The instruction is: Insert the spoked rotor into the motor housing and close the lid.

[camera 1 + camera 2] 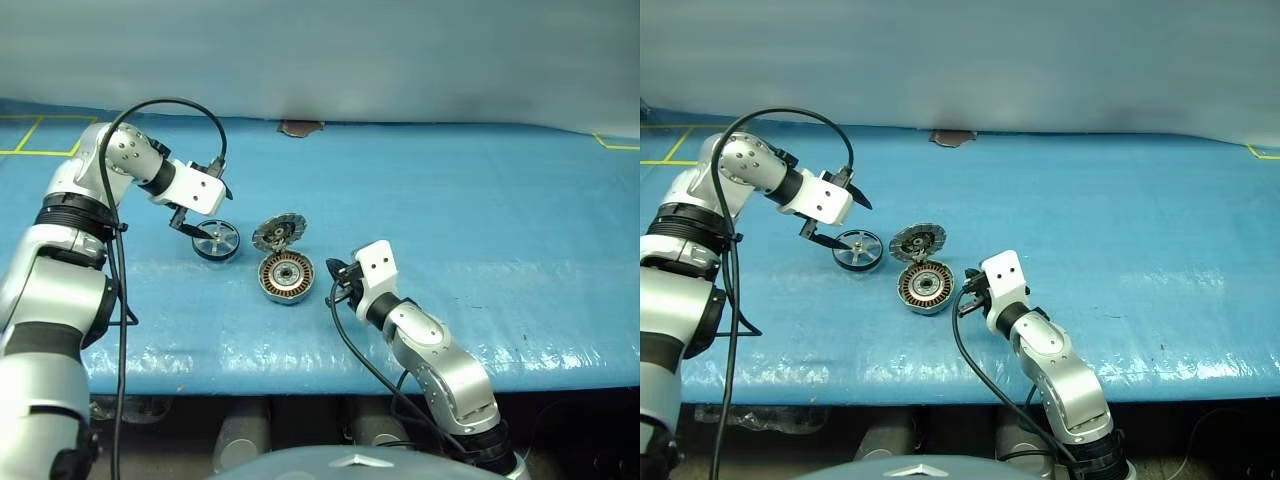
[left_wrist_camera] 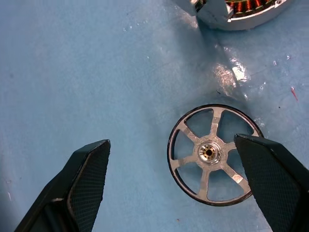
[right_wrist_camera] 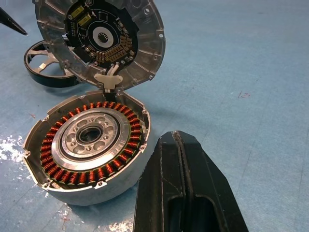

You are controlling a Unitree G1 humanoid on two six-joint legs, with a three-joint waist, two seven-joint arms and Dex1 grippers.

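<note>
- Your step in hand looks like the pick-up of the spoked rotor: it lies flat on the blue surface, towards the left side and well back from the near edge, just left of the motor housing
- Your left gripper hangs over the rotor with its fingers spread wide and empty; in the left wrist view one finger overlaps the rim while the other stands well off to the side, over bare surface
- Centre the claw first, so the rim sits between both pads, then come straight down; a lopsided pinch on that thin black rim will likely flip or skid the wheel
- The housing stands open, copper windings up, with the lid tilted upright on its hinge at the far side, so you have a clear drop from above; keep away from the lid so you don't knock it shut
- Your right gripper is clenched on nothing, resting just beside the housing's right wall; I'd judge it useful there as a stop, so hold it steady while you seat the rotor on the central bearing
</note>
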